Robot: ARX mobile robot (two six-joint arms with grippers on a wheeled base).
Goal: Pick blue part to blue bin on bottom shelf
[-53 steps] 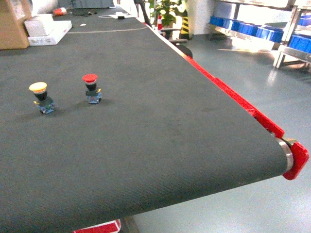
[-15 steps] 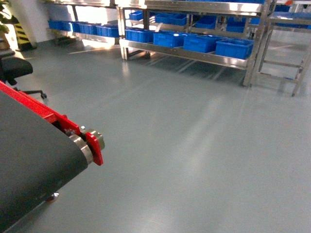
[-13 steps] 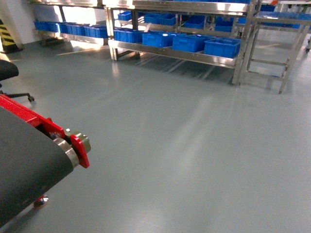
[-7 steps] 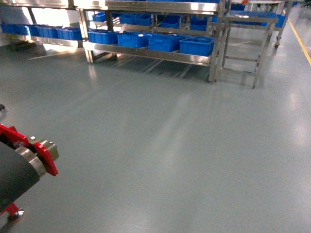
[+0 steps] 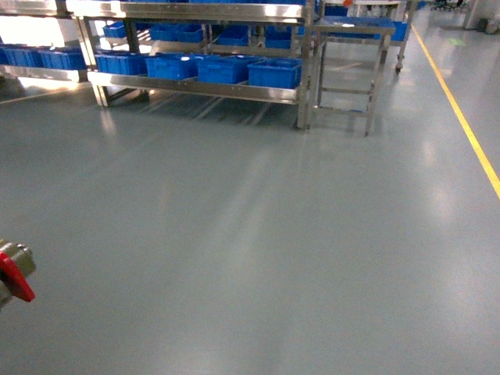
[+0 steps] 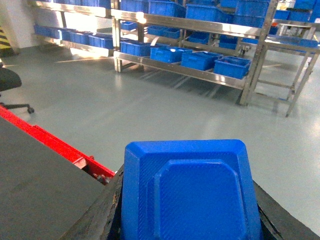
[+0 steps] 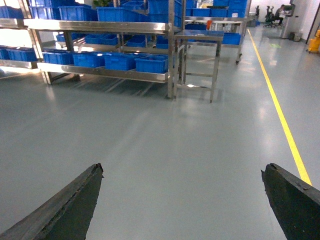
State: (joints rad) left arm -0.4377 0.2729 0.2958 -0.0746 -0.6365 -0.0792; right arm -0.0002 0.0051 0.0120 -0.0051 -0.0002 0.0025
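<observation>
In the left wrist view the blue part point(image 6: 187, 192), a boxy block with a raised panel, fills the space between the dark fingers point(image 6: 112, 200) of my left gripper point(image 6: 186, 180), which is shut on it. My right gripper point(image 7: 182, 167) is open over bare grey floor with nothing between its fingers. Far ahead stands a steel rack; several blue bins point(image 5: 273, 73) sit in a row on its bottom shelf point(image 5: 195, 88). The same bins point(image 7: 151, 63) and shelf point(image 7: 100, 72) show in the right wrist view. Neither gripper shows in the head view.
The red end of the conveyor point(image 5: 12, 273) sits at the head view's left edge; its dark belt point(image 6: 35, 190) and red rail point(image 6: 55, 145) lie left of my left gripper. A steel stand point(image 5: 348, 70) adjoins the rack. A yellow floor line point(image 5: 461, 117) runs on the right.
The head view has swung right: the conveyor has slid almost out of frame to the left, the rack has shifted left, and the yellow line has come into view.
</observation>
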